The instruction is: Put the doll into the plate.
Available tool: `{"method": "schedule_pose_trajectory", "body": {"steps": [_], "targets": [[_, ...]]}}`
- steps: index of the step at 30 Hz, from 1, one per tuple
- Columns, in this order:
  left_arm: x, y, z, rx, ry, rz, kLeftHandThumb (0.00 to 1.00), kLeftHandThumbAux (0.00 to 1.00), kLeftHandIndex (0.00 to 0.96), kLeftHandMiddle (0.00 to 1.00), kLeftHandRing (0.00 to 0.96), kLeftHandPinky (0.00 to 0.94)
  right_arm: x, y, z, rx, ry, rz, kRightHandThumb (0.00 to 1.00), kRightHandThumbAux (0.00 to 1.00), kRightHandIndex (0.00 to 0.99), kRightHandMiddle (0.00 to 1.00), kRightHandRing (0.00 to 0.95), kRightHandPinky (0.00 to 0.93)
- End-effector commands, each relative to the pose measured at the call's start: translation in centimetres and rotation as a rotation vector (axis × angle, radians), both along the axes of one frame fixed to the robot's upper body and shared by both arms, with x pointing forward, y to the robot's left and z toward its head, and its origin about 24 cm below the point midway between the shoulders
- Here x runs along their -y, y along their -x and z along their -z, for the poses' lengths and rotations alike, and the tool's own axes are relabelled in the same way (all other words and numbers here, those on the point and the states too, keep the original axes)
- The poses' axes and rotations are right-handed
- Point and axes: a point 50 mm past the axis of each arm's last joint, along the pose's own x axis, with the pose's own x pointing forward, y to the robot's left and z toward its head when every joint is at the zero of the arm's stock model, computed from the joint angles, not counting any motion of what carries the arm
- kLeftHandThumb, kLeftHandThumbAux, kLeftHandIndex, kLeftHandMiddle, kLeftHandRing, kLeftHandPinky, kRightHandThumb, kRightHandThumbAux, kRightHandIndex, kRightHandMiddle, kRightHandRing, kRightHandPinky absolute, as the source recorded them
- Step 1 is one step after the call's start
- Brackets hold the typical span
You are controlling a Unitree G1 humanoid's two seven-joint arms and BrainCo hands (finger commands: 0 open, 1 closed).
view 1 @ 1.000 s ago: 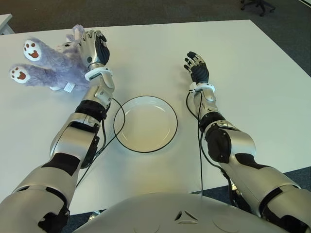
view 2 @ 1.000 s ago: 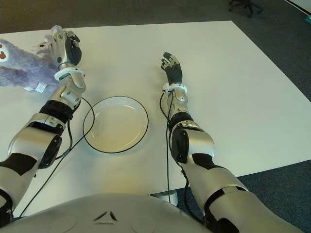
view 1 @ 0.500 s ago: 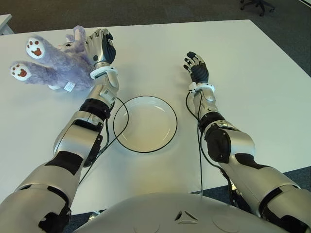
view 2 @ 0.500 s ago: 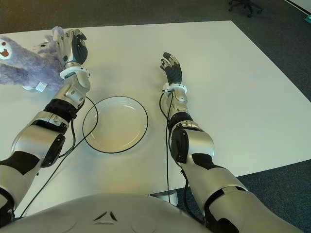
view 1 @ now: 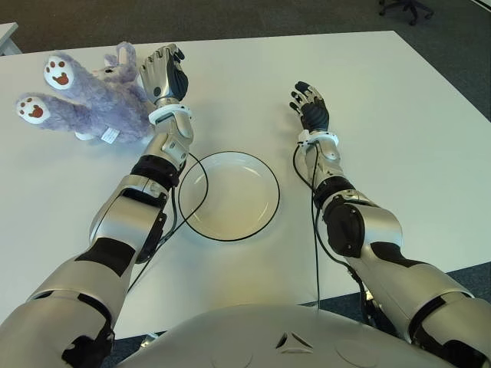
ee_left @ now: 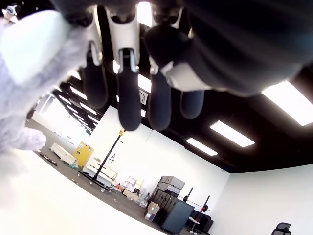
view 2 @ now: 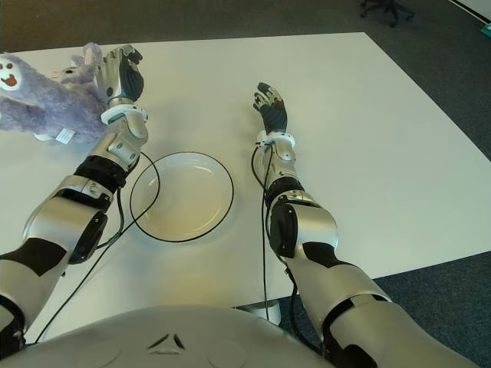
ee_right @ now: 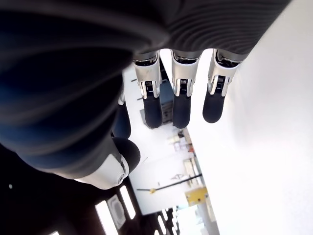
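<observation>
My left robot hand point(view 1: 163, 73) sits against the purple doll point(view 1: 80, 103) at the table's point(view 1: 230, 84) far left, fingers extended, gripping nothing. I want them wrapped round its body before lifting toward the plate point(view 1: 229, 195). Right robot hand point(view 1: 311, 107) hangs relaxed, empty.

A white table point(view 1: 230, 84) is seen filling most of the eye views, with dark carpet floor point(view 1: 230, 15) beyond its far and right edges. A white plate point(view 1: 229, 195) with a dark rim is laid flat near the table's centre, nothing in it. A purple plush doll point(view 1: 84, 100) is found on the tabletop at 10 o'clock from the plate, well apart, paw soles turned up. Thin black cables point(view 1: 316, 230) are draped over the table at 3 o'clock from the plate.
</observation>
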Motion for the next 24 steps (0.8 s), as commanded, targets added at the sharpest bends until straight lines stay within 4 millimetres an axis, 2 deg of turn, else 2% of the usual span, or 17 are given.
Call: {"method": "schedule_pose_trajectory", "body": {"steps": [1, 10, 14, 15, 17, 21, 24], "targets": [[0.39, -0.12, 0.11, -0.024, 0.014, 0.007, 0.951, 0.638, 0.449, 0.467, 0.520, 0.746, -0.09, 1.09, 2.53, -0.102, -0.025, -0.004, 0.700, 0.753, 0.213, 0.151, 0.127, 0.155], [0.60, -0.04, 0.12, -0.024, 0.032, 0.003, 0.951, 0.639, 0.449, 0.465, 0.516, 0.740, -0.03, 1.13, 2.57, -0.101, -0.027, -0.002, 0.695, 0.745, 0.226, 0.159, 0.130, 0.152], [0.60, 0.07, 0.16, -0.012, 0.026, -0.002, 0.951, 0.639, 0.449, 0.465, 0.513, 0.680, -0.04, 1.14, 2.59, -0.102, -0.025, -0.002, 0.702, 0.743, 0.226, 0.166, 0.135, 0.154], [0.59, 0.12, 0.18, -0.008, 0.020, -0.004, 0.955, 0.635, 0.423, 0.545, 0.537, 0.592, -0.04, 1.15, 2.61, -0.102, -0.023, -0.001, 0.698, 0.740, 0.224, 0.166, 0.134, 0.153], [0.59, 0.20, 0.20, 0.003, 0.009, -0.006, 0.955, 0.635, 0.411, 0.568, 0.533, 0.531, -0.04, 1.17, 2.64, -0.103, -0.020, -0.001, 0.693, 0.738, 0.224, 0.164, 0.133, 0.152], [0.58, 0.42, 0.22, 0.033, -0.010, -0.004, 0.952, 0.639, 0.402, 0.557, 0.522, 0.509, -0.03, 1.20, 2.69, -0.105, -0.018, -0.002, 0.684, 0.736, 0.223, 0.159, 0.131, 0.151], [0.61, 0.60, 0.20, 0.065, -0.010, -0.002, 0.952, 0.639, 0.411, 0.545, 0.505, 0.456, -0.03, 1.22, 2.74, -0.107, -0.023, -0.003, 0.687, 0.739, 0.221, 0.158, 0.131, 0.150]]}}
